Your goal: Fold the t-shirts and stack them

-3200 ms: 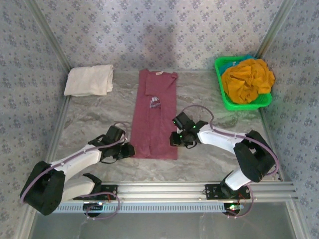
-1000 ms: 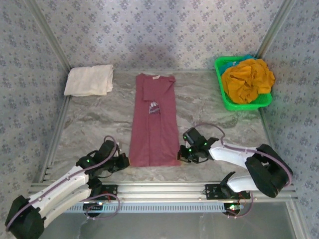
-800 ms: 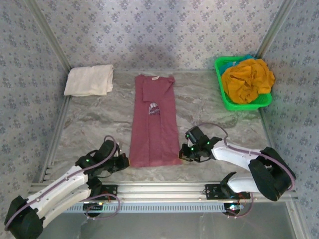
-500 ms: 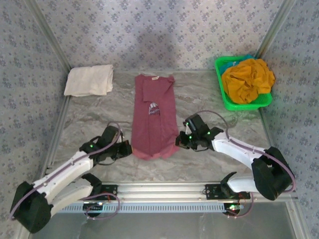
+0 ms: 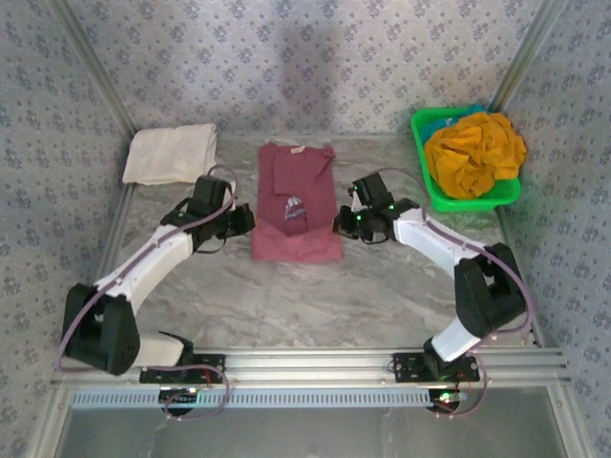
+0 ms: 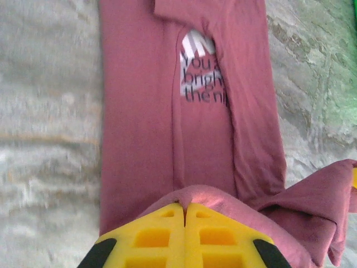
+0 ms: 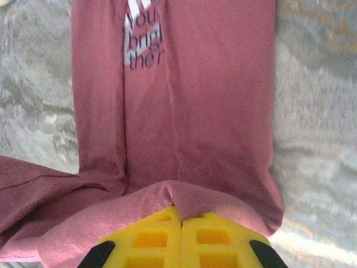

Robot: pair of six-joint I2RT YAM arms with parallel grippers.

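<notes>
Midway up the grey marbled counter (image 5: 286, 305), the left end effector (image 5: 241, 221) and right end effector (image 5: 341, 225) are each clenched on a hem corner of the maroon cloth t-shirt (image 5: 296, 196). In both wrist views the yellow fingers (image 6: 162, 234) meet with a ridge of maroon fabric pinched between them. Gripping both corners at once keeps the hem level, so I judge the lower half can be laid squarely over the upper.

The shirt lies centrally, toward the counter's far edge, with its sides turned in to make a narrow strip. Its long axis runs near to far, the collar points at the far edge, and the print faces up.

Beyond, a cream-white folded t-shirt (image 5: 172, 155) sits in the far left corner, likely the stack's base. A mustard-orange crumpled t-shirt (image 5: 474, 151) waits in the bright green plastic basket (image 5: 468, 201) at the far right corner.
</notes>
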